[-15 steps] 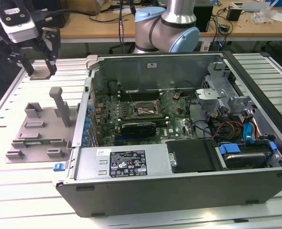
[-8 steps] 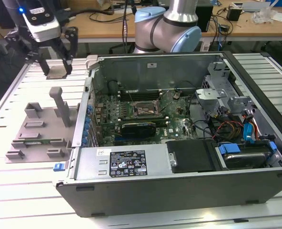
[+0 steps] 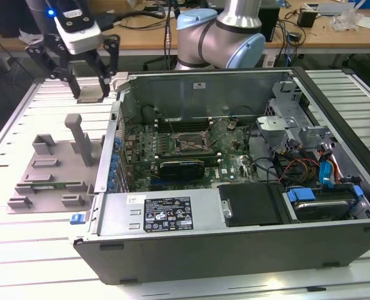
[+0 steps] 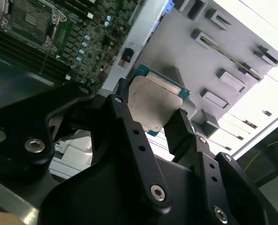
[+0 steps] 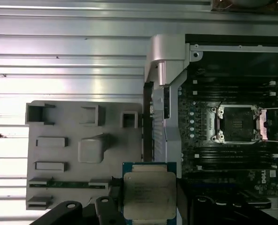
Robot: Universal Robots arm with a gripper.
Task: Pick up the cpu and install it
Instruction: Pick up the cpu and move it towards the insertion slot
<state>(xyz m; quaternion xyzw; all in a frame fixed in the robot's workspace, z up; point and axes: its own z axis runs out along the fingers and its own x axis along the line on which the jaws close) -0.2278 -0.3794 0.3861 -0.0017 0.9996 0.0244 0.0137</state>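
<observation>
The hand (image 3: 91, 89) pinched the cpu (image 5: 149, 194) by opposite edges, at ten o'clock from the socket (image 3: 188, 144) in the exterior view. It seemed light, stiff, probably fragile underneath.

The cpu (image 5: 149, 196) is silver-grey topped with a green rim, the gripper (image 3: 91, 89) black, the tray (image 5: 54, 154) plain grey.

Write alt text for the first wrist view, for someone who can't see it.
A black pincer grips the cpu, a small silver-topped square chip, by two opposite edges. Beyond it lie a grey plastic tray with upright blocks and an open computer case's motherboard with its empty socket.
</observation>
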